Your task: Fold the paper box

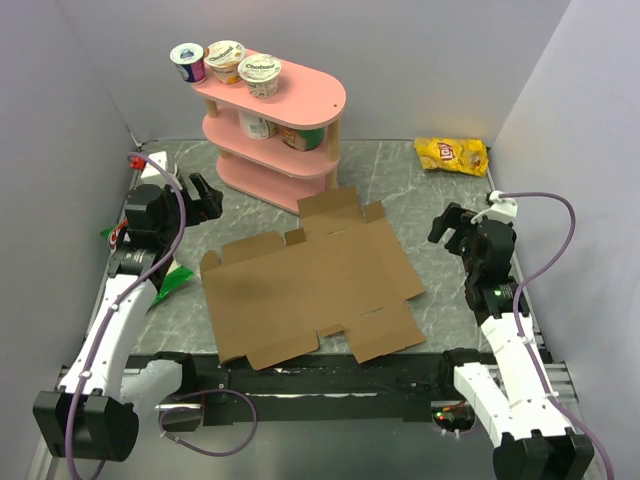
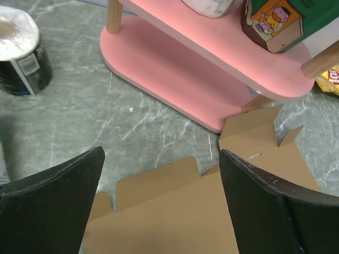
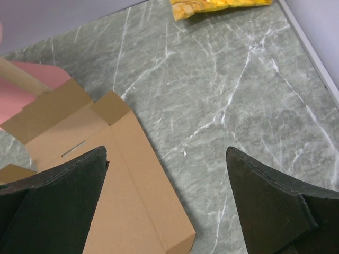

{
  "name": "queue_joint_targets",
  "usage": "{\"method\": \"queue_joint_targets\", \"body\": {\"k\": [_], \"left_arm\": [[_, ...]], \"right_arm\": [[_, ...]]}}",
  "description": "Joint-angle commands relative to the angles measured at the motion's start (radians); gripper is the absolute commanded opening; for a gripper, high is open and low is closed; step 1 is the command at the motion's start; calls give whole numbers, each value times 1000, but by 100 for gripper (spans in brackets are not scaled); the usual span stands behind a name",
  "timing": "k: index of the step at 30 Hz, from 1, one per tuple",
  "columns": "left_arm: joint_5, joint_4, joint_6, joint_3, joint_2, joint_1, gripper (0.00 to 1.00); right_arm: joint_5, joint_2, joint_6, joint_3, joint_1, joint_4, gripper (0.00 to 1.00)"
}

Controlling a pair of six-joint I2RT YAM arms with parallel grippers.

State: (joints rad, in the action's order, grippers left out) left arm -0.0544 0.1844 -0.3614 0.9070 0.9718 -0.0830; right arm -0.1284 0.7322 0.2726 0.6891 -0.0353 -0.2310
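Paper box [image 1: 310, 290] flat, unfolded — both tools wide.

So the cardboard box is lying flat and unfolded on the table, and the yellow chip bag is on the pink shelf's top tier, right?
Not quite. The yellow chip bag lies on the table near its far right corner, not on the pink shelf; the top external view shows it. The paper box is indeed flat and unfolded.
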Motion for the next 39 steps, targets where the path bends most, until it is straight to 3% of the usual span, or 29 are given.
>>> {"method": "queue_joint_targets", "body": {"k": [1, 9, 13, 18, 23, 25, 28, 39], "left_arm": [[-64, -20, -34, 49, 18, -3, 96], [-96, -10, -22, 56, 41, -3, 96], [-131, -11, -11, 46, 44, -3, 96], [-171, -8, 1, 44, 51, -12, 96], [-154, -2, 6, 43, 67, -38, 96], [-154, 0, 9, 43, 77, -55, 96], [-156, 9, 16, 50, 94, -72, 97], [-153, 21, 27, 52, 97, -115, 96]], "right_arm": [[64, 24, -49, 76, 3, -27, 100], [216, 108, -75, 131, 2, -71, 100], [243, 174, -12, 182, 0, -155, 99], [217, 124, 178, 139, 2, -327, 100], [64, 124, 311, 171, 12, -640, 100], [123, 133, 358, 165, 14, -723, 100], [251, 136, 440, 90, 12, -717, 100], [309, 179, 674, -138, 11, -466, 90]]}}
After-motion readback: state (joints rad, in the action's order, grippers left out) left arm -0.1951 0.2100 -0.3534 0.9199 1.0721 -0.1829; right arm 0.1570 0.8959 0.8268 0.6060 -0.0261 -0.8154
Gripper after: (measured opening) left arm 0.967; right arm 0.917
